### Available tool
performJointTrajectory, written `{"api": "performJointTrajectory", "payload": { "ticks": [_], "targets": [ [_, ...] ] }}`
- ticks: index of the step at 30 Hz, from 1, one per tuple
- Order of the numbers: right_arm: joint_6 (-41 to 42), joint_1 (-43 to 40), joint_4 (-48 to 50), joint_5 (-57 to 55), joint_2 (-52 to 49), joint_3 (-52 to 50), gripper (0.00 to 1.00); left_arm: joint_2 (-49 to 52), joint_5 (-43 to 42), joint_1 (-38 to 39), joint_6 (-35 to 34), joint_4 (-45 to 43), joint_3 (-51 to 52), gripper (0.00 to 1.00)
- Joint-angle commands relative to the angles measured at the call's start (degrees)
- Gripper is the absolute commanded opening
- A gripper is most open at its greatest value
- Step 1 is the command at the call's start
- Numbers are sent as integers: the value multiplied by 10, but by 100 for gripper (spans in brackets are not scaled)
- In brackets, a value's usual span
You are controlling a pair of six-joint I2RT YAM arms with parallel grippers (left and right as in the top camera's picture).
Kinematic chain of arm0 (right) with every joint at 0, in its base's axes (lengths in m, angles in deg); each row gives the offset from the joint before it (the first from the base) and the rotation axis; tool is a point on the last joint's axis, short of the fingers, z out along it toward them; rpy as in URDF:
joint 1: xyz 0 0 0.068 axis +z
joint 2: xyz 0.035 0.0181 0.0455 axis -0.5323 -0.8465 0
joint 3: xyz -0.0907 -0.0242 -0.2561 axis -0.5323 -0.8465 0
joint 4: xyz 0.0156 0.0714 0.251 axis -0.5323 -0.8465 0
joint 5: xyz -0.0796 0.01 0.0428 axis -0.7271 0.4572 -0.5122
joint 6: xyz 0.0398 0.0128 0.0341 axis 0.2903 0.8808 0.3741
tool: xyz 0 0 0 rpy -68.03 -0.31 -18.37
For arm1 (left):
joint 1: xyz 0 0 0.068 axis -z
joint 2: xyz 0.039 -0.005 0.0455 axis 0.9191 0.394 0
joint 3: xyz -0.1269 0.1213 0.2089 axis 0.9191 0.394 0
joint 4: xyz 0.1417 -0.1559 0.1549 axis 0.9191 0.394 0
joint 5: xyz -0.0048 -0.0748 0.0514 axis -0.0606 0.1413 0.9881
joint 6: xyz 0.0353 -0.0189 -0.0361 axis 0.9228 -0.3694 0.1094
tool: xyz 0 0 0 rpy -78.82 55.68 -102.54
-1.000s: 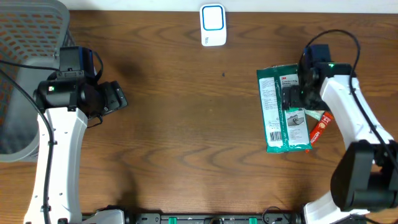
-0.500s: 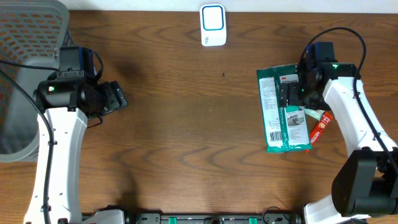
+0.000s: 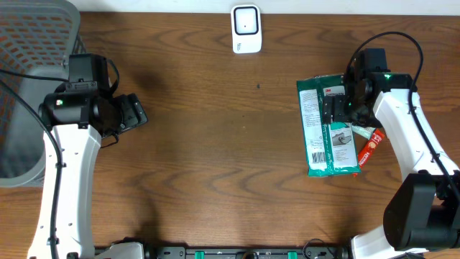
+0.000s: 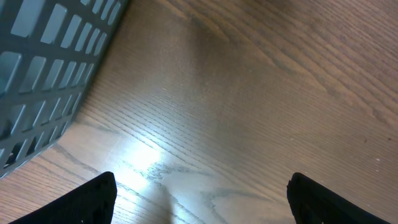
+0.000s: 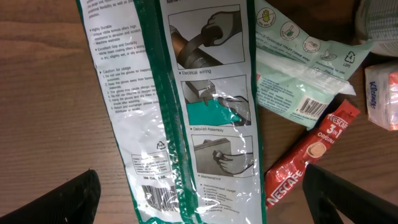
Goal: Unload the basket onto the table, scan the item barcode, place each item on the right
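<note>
The item, a green and white 3M package (image 3: 321, 137), lies flat on the right side of the wooden table. Its printed back faces up, and a barcode (image 5: 160, 198) sits near its lower end. My right gripper (image 3: 336, 110) hovers just above the package, open. In the right wrist view the gripper (image 5: 200, 200) straddles the package (image 5: 180, 106) with nothing held. The white barcode scanner (image 3: 246, 29) stands at the far edge, centre. My left gripper (image 3: 134, 113) is open over bare wood at the left, and empty in its wrist view (image 4: 202, 200).
A red Nescafe sachet (image 5: 311, 158), a pale green packet (image 5: 305, 74) and a tissue pack (image 5: 382, 90) lie beside the package on its right. A grey mesh basket (image 3: 29, 43) stands at the far left, its wall (image 4: 43, 68) close to the left gripper.
My right arm has shifted slightly toward the far side over the package, jaws still open. The left arm has not moved.
</note>
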Motion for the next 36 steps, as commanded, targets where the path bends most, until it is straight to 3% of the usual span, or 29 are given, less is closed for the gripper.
{"api": "performJointTrajectory", "payload": {
  "ticks": [1, 14, 36],
  "targets": [
    [10, 3, -1, 2, 5, 7, 99, 3, 9, -3, 3, 2, 2, 88],
    [10, 1, 0, 2, 19, 6, 99, 3, 9, -3, 3, 2, 2, 88],
    [10, 25, -1, 2, 327, 6, 99, 3, 9, -3, 3, 2, 2, 88]
  ]
}}
